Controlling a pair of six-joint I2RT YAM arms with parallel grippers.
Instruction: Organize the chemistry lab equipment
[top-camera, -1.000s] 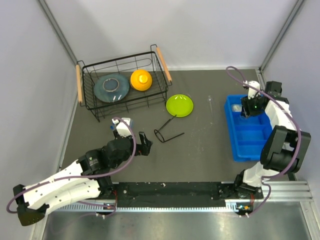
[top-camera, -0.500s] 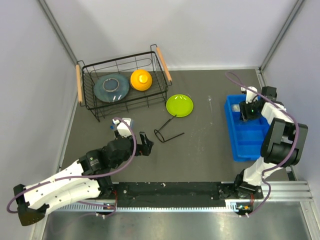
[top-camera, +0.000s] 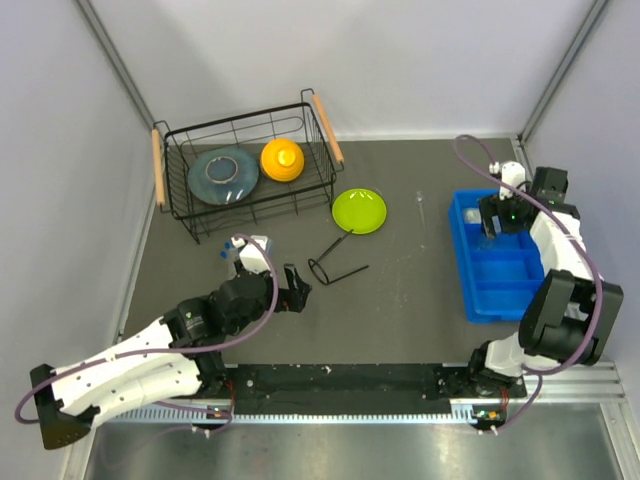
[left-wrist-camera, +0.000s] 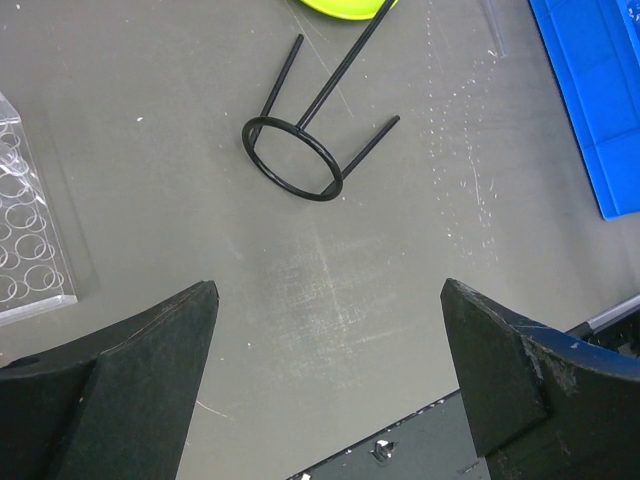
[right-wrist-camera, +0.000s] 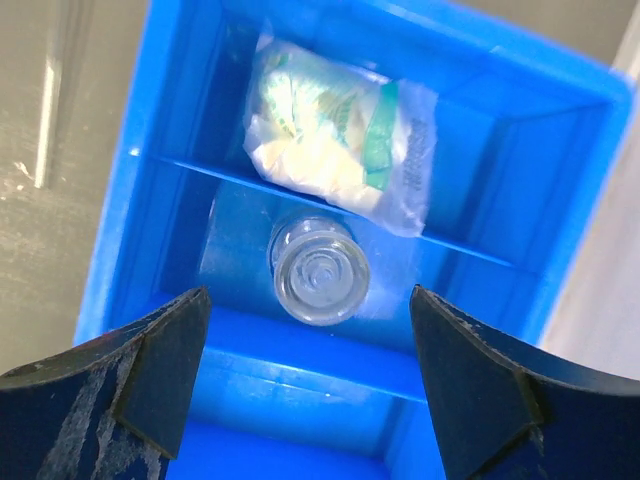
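Note:
The black tripod stand lies mid-table and looks like a ring with thin legs in the left wrist view (left-wrist-camera: 295, 160). My left gripper (top-camera: 296, 288) is open and empty (left-wrist-camera: 328, 285), just short of it. The clear tube rack (top-camera: 250, 248) stands to its left (left-wrist-camera: 30, 235), with a blue-capped tube (top-camera: 228, 256) beside it. My right gripper (top-camera: 499, 215) is open and empty (right-wrist-camera: 308, 292) above the blue tray (top-camera: 495, 285). In the tray, the crinkly packet (right-wrist-camera: 340, 135) fills the far compartment and the round clear dish (right-wrist-camera: 320, 272) the one in front of it. The glass rod (top-camera: 421, 208) lies left of the tray (right-wrist-camera: 50, 110).
A black wire basket (top-camera: 175, 190) at the back left holds a grey plate (top-camera: 222, 176) and an orange bowl (top-camera: 282, 159). A lime-green plate (top-camera: 359, 211) sits beside the tripod stand's far leg. The arms' base rail (top-camera: 340, 380) runs along the near edge.
My left gripper has edged a little right toward the tripod stand. My right gripper has shifted slightly over the tray's far end, opening wider.

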